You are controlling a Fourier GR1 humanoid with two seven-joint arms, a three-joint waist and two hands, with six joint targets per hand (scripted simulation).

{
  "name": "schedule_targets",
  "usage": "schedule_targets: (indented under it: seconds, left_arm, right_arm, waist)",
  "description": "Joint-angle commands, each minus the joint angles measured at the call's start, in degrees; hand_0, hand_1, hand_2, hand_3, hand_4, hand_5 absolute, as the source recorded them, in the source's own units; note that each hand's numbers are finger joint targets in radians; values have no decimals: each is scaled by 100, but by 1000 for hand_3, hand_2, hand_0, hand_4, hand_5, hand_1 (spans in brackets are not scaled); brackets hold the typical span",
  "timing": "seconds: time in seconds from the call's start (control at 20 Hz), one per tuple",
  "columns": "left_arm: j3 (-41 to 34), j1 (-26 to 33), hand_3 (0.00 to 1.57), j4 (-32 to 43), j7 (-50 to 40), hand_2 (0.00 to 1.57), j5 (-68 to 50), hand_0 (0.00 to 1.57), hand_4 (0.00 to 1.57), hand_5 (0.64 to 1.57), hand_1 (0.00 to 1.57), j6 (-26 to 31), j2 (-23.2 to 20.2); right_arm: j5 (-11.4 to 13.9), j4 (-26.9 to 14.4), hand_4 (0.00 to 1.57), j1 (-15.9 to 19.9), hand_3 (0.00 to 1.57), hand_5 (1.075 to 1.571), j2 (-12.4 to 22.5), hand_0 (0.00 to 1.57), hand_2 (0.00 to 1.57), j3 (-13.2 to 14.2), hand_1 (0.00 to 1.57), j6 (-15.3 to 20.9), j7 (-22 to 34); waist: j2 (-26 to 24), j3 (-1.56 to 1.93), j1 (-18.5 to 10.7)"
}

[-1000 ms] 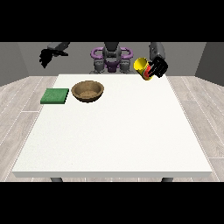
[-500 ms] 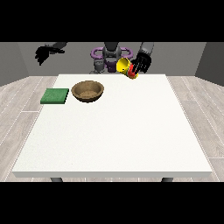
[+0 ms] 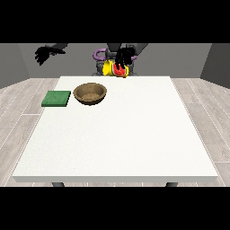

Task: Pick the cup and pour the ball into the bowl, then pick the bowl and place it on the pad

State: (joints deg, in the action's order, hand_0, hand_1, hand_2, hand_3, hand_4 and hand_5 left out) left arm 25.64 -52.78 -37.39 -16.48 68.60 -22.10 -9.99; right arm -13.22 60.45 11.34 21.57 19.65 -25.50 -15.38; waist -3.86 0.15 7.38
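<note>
While the yellow cup (image 3: 113, 69) hangs tipped above the table's (image 3: 134, 134) far edge, fingers of the hand at the view's right (image 3: 123, 58) curled round it, the bowl (image 3: 90, 93) lies toward the far-left corner, beside the green pad (image 3: 56, 98).

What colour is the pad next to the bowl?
Green. The pad lies on the table left of the brown bowl, seen in the front view.
</note>
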Motion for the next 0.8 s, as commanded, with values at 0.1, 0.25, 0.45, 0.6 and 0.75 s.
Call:
schedule_targets:
  seconds: [0.1, 0.25, 0.45, 0.6, 0.75]
  left_arm:
    - [1080, -364, 1571, 210, -540, 1571, 1286, 1494, 1571, 1019, 1494, 673, 627]
    - [1657, -596, 1571, 432, -499, 1571, 1923, 1533, 1556, 1164, 1533, 1270, 592]
    - [2052, -524, 1571, 632, -405, 1571, 2449, 1479, 1474, 1234, 1479, 1515, 444]
    - [2132, -350, 1571, 565, -295, 1571, 2629, 1451, 1529, 1143, 1451, 1787, 549]
    - [1952, -521, 1571, 467, -187, 1571, 2817, 1446, 1529, 1129, 1446, 1856, 532]
  right_arm:
    - [69, -214, 0, 170, 0, 1571, -10, 0, 0, 19, 0, -9, -328]
    - [19, -320, 0, 260, 0, 1570, 71, 0, 0, 11, 0, -74, -68]
    - [180, -149, 0, 156, 0, 1571, -235, 0, 0, -182, 0, 139, -147]
    - [31, -153, 0, -20, 0, 1571, 41, 0, 0, -78, 0, -136, 90]
    - [-10, -82, 0, 134, 0, 1570, -35, 0, 0, -100, 0, -87, 101]
  waist:
    - [269, -2, 21]
    - [130, -1, 16]
    - [55, -12, 30]
    - [-220, -14, 64]
    - [-8, -15, -14]
